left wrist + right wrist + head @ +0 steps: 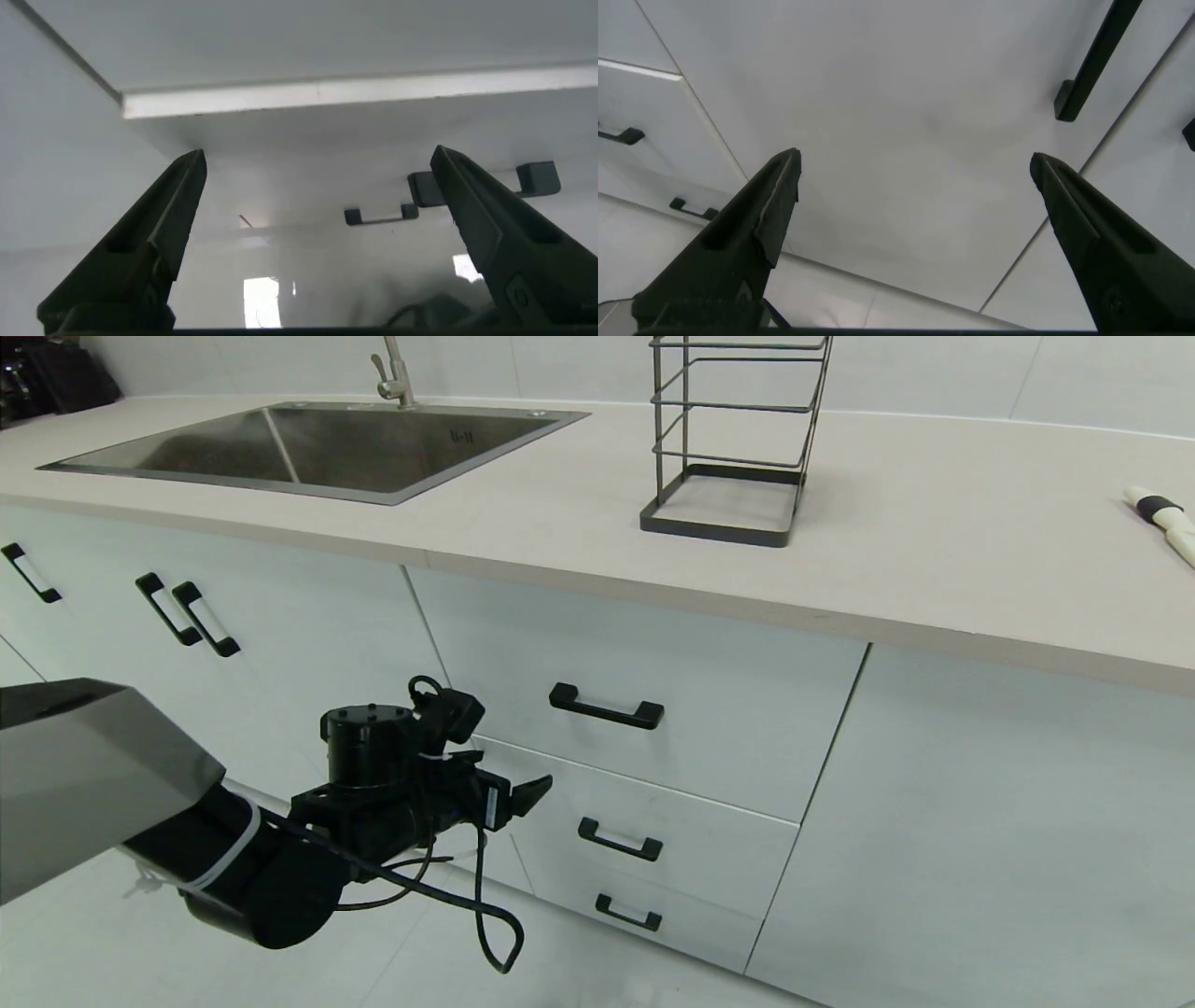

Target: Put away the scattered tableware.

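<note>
Below table (pixel 934 551) edge: left pincer (pixel 528 795), jaws apart, empty.
At cabinet door (pixel 906 112): right pincer (pixel 915 161), jaws apart.
On table: wire rack (pixel 738 439), utensil (pixel 1162 518).

White utensil (pixel 1163 515) with a black band on the desk (pixel 934 551), cut off at the right edge; top of the wire rack (pixel 715 533) cropped.

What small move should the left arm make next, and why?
Probably ease the left gripper forward to the middle drawer handle, the nearest one. Its fingers stand open and hold nothing, all the drawers are closed, and the white utensil lying on the counter seems to need an opened place to go.
</note>
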